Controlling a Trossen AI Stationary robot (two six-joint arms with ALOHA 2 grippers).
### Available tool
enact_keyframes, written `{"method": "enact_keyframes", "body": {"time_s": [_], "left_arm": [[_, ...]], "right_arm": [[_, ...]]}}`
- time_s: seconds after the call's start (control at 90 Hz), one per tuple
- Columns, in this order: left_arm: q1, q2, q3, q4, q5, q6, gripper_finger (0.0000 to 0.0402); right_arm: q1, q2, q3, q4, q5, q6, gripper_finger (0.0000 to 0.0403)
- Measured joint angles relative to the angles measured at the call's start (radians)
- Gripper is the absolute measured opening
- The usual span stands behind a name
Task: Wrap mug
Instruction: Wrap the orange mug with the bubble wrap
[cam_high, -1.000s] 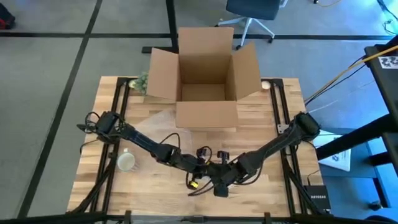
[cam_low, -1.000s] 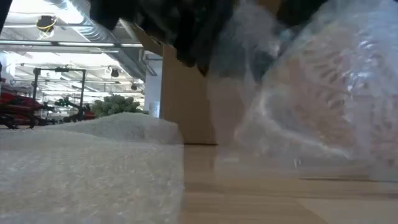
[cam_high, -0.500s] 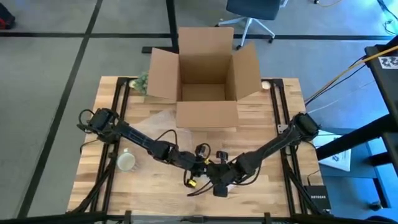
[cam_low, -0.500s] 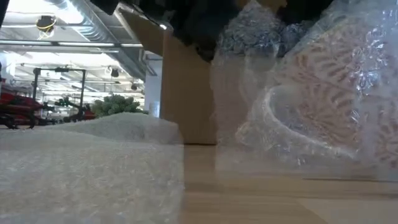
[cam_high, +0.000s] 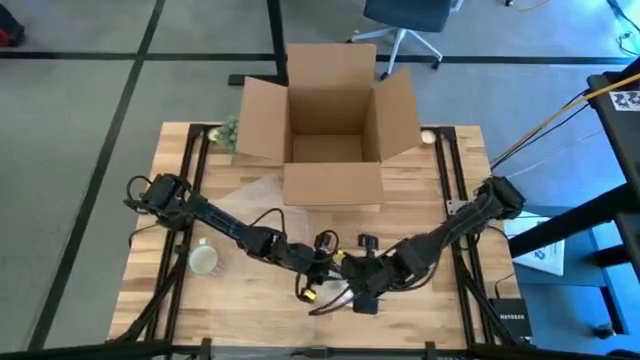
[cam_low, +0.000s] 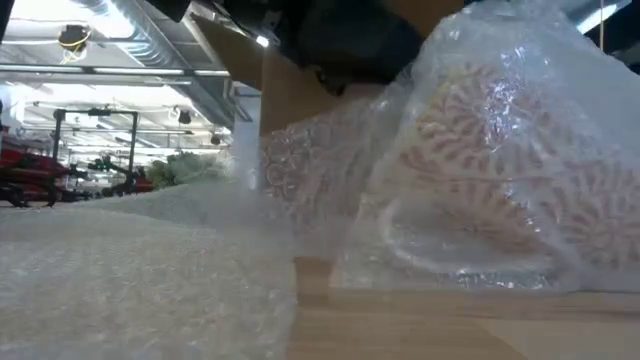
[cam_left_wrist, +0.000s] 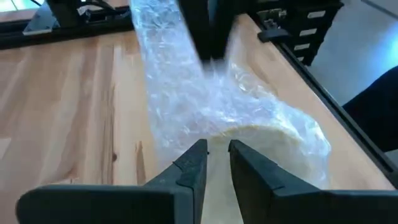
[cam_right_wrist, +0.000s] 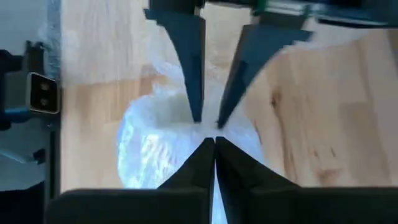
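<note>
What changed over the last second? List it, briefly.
The right end effector, shut on the bubble wrap, shifted slightly right and away from the table's near edge. This pulled the wrap across the patterned mug, which now looms larger in the low view. The left end effector, cardboard box and plain mug barely moved.

White mug (cam_low: 490, 190) w/ red-brown leafy pattern, under clear bubble wrap (cam_low: 330, 180); brown box (cam_high: 330, 115).

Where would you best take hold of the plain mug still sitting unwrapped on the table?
Grip the plain mug by its rim, coming straight down from above: the high view shows its round mouth facing up, so it seems upright, with bare wood around it. Its handle side can't be made out. Both tools, left and right, are at the bubble wrap.
</note>
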Motion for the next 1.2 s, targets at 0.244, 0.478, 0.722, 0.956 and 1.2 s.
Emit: {"method": "enact_keyframes", "body": {"time_s": [0.244, 0.478, 0.722, 0.956, 1.2], "left_arm": [[-0.004, 0.000, 0.000, -0.005, 0.020, -0.002, 0.0053], [-0.004, 0.000, 0.000, -0.006, 0.031, -0.019, 0.0053], [0.002, 0.017, 0.014, 0.044, 0.038, -0.025, 0.0053], [0.034, 0.026, 0.036, 0.035, 0.058, -0.022, 0.0053], [0.066, 0.046, 0.036, 0.044, 0.084, -0.023, 0.0053]], "right_arm": [[0.150, 0.000, -0.180, 0.056, 0.011, 0.242, 0.0000], [0.136, -0.002, -0.414, 0.441, 0.099, 0.273, 0.0000], [0.119, 0.016, -0.499, 0.567, 0.159, 0.243, 0.0000], [0.095, 0.085, -0.527, 0.639, 0.160, 0.235, 0.0000], [0.062, 0.127, -0.523, 0.632, 0.114, 0.240, 0.0000]]}}
